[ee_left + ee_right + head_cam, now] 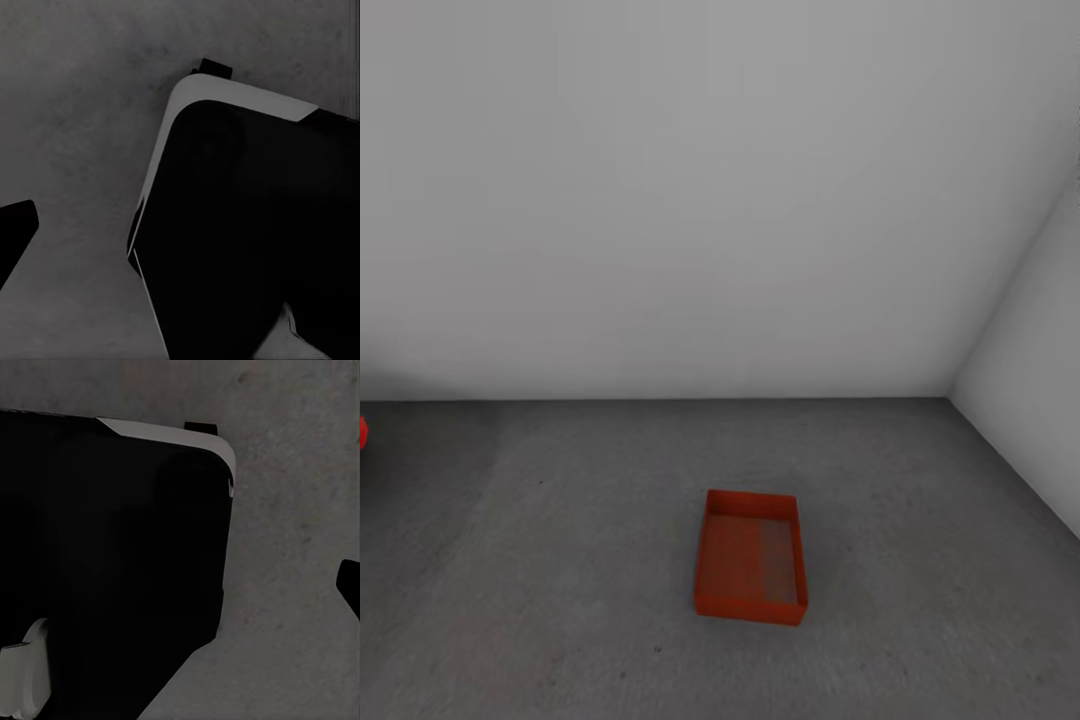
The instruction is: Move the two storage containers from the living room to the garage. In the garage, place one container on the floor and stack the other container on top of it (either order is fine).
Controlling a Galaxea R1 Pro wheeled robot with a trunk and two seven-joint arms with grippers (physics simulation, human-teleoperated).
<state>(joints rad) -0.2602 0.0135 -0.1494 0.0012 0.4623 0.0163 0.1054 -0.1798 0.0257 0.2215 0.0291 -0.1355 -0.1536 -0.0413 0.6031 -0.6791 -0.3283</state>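
Left wrist view has one dark finger tip (16,232) poking in at the edge over the grey concrete floor (75,112), beside the robot's own black, white-edged base (247,225); from a single tip I cannot tell how wide these fingers stand, and nothing shows between them. Right wrist view is much the same: a sliver of dark finger (349,585) at the frame edge, the same black body with its pale rim (112,547), and mottled floor (292,510) beyond, so the spread of the right fingers cannot be told either. Neither wrist picture has a container near the fingers. Further out, the head view finds one red-orange storage container (750,556) resting flat on the dark floor (560,560), open top upward, its long side running away from the camera, standing well apart from the white back wall (710,200) and from the side wall (1030,400) that meets it in the corner. At the far left edge sits a small red patch (363,432), possibly part of the car, too little to be sure. No lettering or label can be read on the box.
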